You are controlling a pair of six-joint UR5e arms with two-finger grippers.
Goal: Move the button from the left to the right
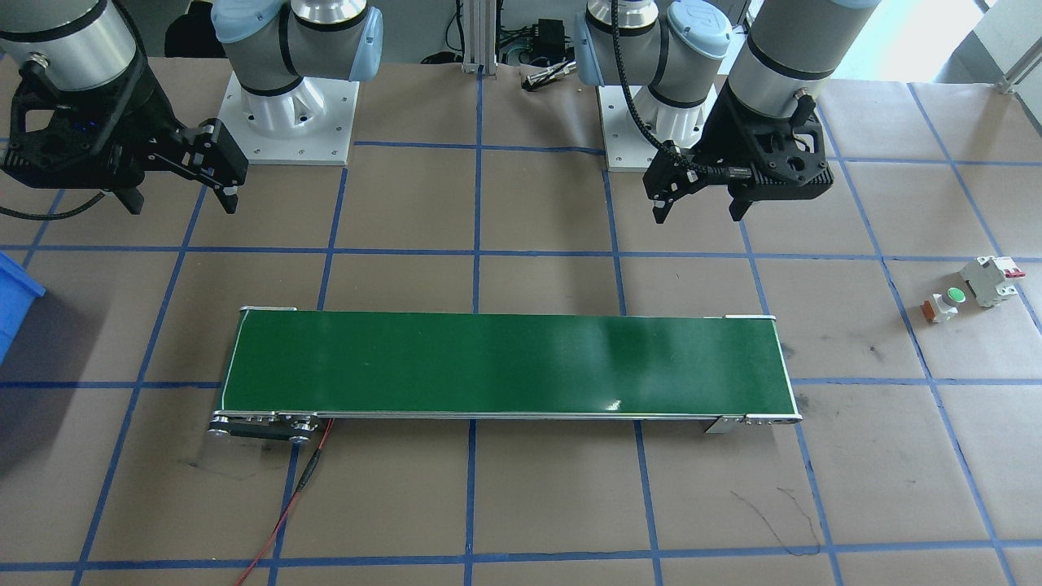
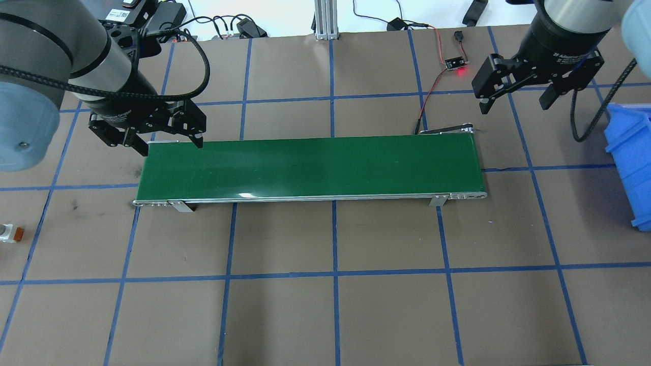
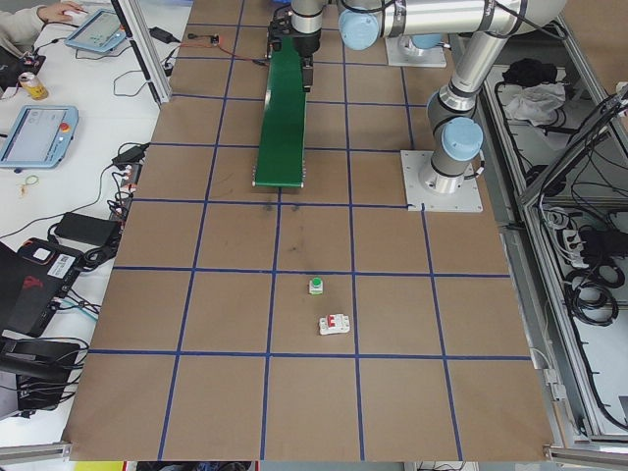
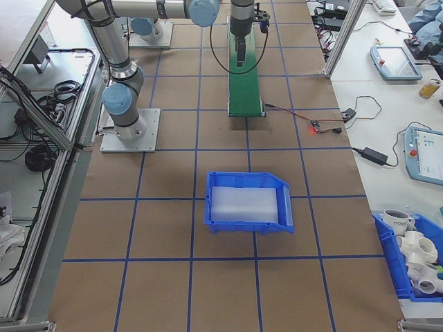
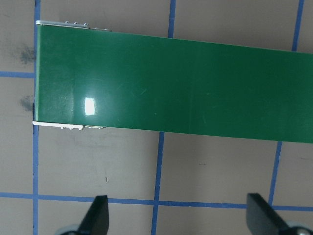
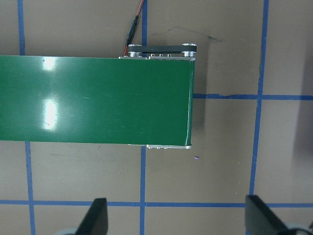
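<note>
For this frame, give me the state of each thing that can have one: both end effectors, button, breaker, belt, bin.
Left end effector: open, empty.
Right end effector: open, empty.
Button: on the table, ungrasped.
Circuit breaker: lying beside the button.
Conveyor belt: bare.
Blue bin: looks empty.

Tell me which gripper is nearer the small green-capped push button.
Left. The left gripper hovers near the button's end of the table; the right gripper hangs past the belt's far end.
</note>
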